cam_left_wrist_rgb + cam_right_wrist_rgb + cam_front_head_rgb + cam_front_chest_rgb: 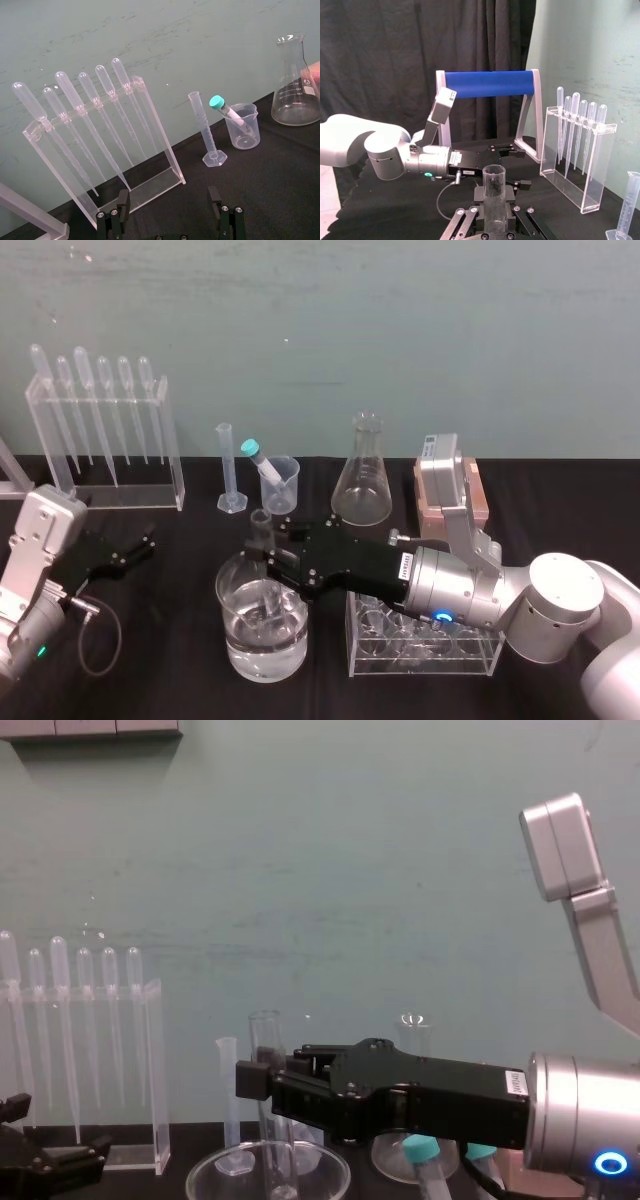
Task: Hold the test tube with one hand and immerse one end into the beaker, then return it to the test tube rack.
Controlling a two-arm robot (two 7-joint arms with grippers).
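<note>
The right gripper (264,558) has its jaws closed on the test tube (262,530) and holds it upright a little below the rim. The right wrist view shows the tube's open top (493,192) standing up between the fingers (465,220). Directly under the jaws sits the beaker (235,640), part-filled with clear liquid. The chest view shows the tube (268,1105) passing below the beaker's rim (205,1170), but I cannot tell whether its tip meets the liquid.

Back from the jaws, under the arm, a clear rack (420,650) holds teal-capped tubes (418,1150). Beyond the arm stands a pinkish-orange box.

Farther past the jaws stand a small beaker (282,485) with a capped tube (227,110) leaning in it, a graduated cylinder (229,470) and a conical flask (362,475). The left gripper (140,540) is well off to the jaws' left. In its own wrist view its jaws (167,210) are spread wide with nothing between them.
</note>
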